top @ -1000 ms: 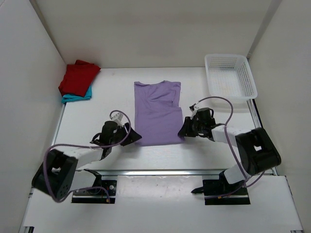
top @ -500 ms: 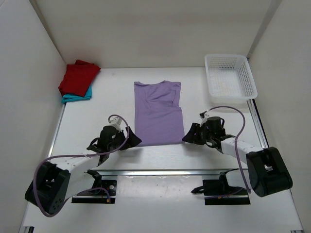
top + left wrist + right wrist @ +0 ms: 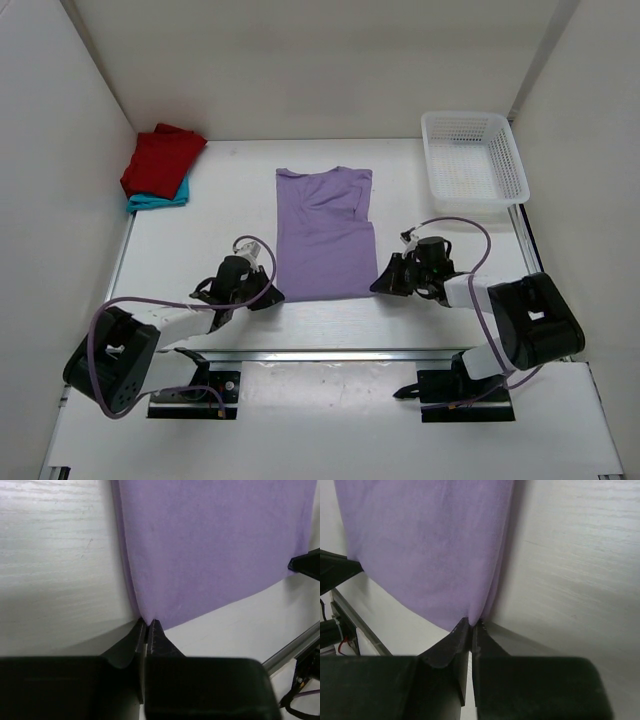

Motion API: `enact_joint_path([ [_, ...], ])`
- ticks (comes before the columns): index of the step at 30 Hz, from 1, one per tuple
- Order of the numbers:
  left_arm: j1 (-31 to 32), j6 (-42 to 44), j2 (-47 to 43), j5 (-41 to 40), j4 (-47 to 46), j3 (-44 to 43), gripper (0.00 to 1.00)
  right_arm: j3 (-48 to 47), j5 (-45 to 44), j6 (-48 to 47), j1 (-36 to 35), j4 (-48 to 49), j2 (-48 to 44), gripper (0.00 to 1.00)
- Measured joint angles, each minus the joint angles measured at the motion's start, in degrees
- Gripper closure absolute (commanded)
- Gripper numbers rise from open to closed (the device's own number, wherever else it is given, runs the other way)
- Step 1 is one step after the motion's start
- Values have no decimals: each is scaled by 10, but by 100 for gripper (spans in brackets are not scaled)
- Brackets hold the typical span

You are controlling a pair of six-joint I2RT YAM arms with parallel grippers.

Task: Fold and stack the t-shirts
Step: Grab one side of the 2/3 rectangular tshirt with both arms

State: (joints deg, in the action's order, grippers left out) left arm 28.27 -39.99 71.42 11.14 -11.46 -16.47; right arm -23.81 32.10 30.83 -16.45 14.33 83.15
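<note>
Lilac shirt: a pale lilac cloth t-shirt (image 3: 323, 235) is laid flat in the middle of the white wood-grain worktop (image 3: 220, 200), folded in to a long narrow panel. Its short edges face the far wall and the arms.

Near edge: the near edge of the pale lilac cloth t-shirt is stretched between the two tools, one at each near corner.

Left tool: the left tool (image 3: 272, 296) is set low on the worktop at the near left corner. In the left wrist view its jaws are seen pressed together, and the left tool (image 3: 148, 625) is clamped on the corner of the cloth (image 3: 210, 545).

Right tool: the right tool (image 3: 381, 284) is placed at the near right corner, tips towards the cloth. In the right wrist view the jaws are seen closed, and the right tool (image 3: 470, 625) is nipped on that corner of the cloth (image 3: 425, 545).

Depth of grip: how much cloth is caught between each pair of jaws cannot be made out.

Stack: a dark red cloth t-shirt (image 3: 160, 158) is folded and laid on a teal cloth t-shirt (image 3: 160, 201) in the far left corner, well apart from the lilac one. Only a near strip of the teal is shown.

Basket: a white plastic mesh basket (image 3: 520, 180) is stood at the far right of the worktop.
</note>
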Motion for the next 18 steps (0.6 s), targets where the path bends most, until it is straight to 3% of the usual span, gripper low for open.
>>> enact_joint_path([
  [2,1,1,-12,-3,17,-1,100,0,-3,4,-8,-1,-2,100],
  [6,21,7,-77,-18,95,0,100,30,-23,11,-45,-16,-53,100],
  [11,60,-2,-253,-17,236,26,100,118,-75,57,-164,-95,-240,100],
  [14,73,-25,-365,-14,312,33,100,124,-98,82,-224,-172,-332,100],
  [16,70,-33,-393,-11,346,17,100,100,-102,81,-203,-218,-362,100],
  [18,58,-31,-355,-8,361,-29,100,49,-94,62,-137,-246,-351,100],
])
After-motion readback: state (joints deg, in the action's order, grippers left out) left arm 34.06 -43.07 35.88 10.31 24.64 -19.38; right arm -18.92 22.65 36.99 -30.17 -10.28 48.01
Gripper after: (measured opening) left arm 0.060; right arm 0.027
